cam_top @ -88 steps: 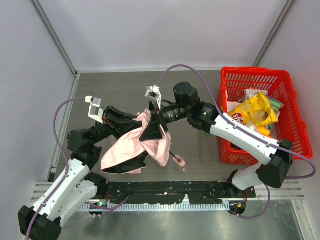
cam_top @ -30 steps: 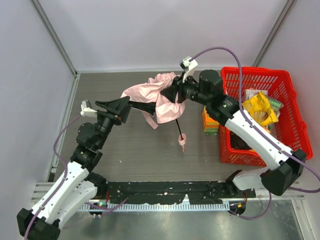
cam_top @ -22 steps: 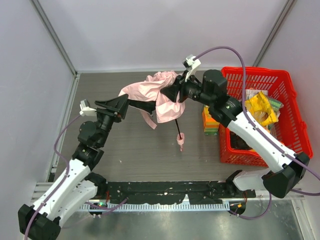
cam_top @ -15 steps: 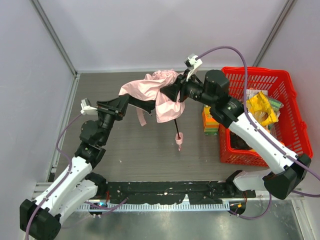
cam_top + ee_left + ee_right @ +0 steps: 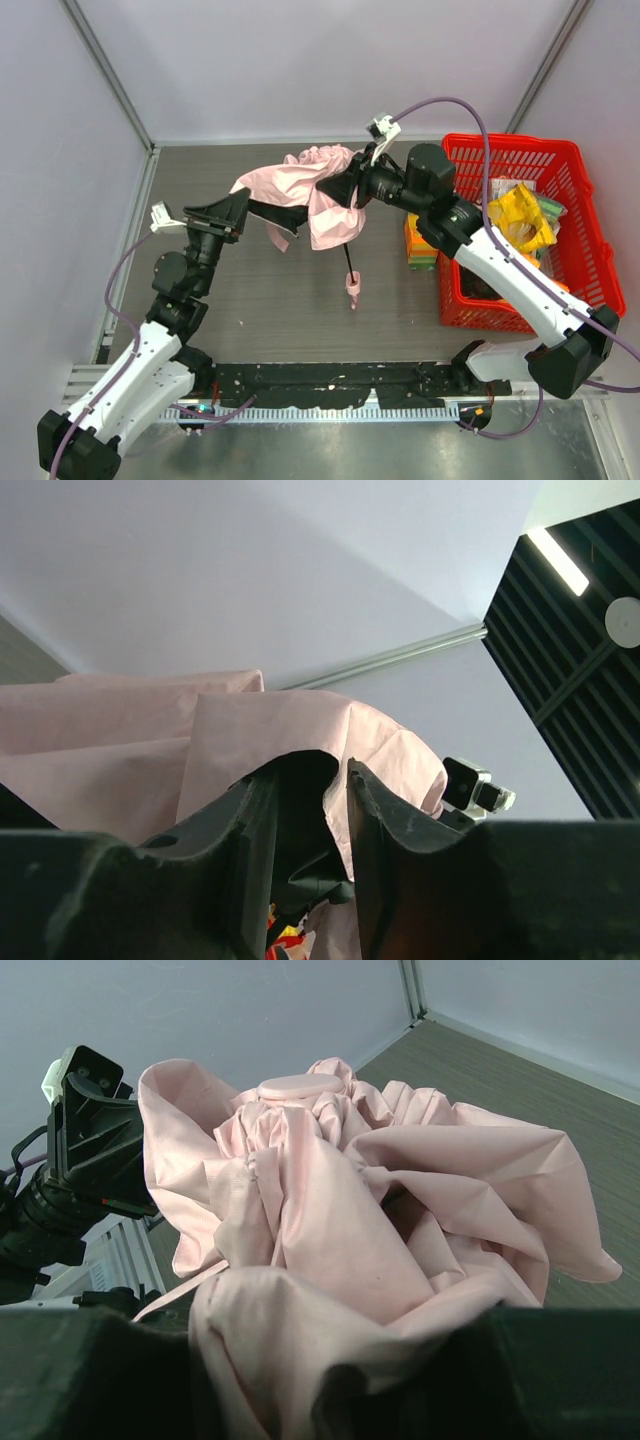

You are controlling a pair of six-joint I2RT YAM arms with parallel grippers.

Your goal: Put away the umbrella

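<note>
The pale pink umbrella (image 5: 290, 180) hangs in the air over the back middle of the table, its canopy bunched and half folded. Its dark shaft drops down to a pink handle (image 5: 352, 287). My right gripper (image 5: 345, 187) is shut on the canopy's right side; in the right wrist view, pink fabric (image 5: 330, 1210) bunches between the dark fingers. My left gripper (image 5: 262, 210) reaches in from the left and is closing on the canopy's dark underside. In the left wrist view, its jaws (image 5: 310, 770) stand narrow, with dark lining and a pink edge (image 5: 250, 730) between them.
A red basket (image 5: 560, 160) stands at the right and holds a yellow snack bag (image 5: 515, 220) and other packets. An orange and green box (image 5: 420, 245) stands against its left wall. Grey walls enclose the table on the left, back and right.
My left gripper has opened a little at the canopy's left underside and drawn back slightly to the left. The umbrella and its handle have moved toward the back. The right arm has moved back and slightly right.
</note>
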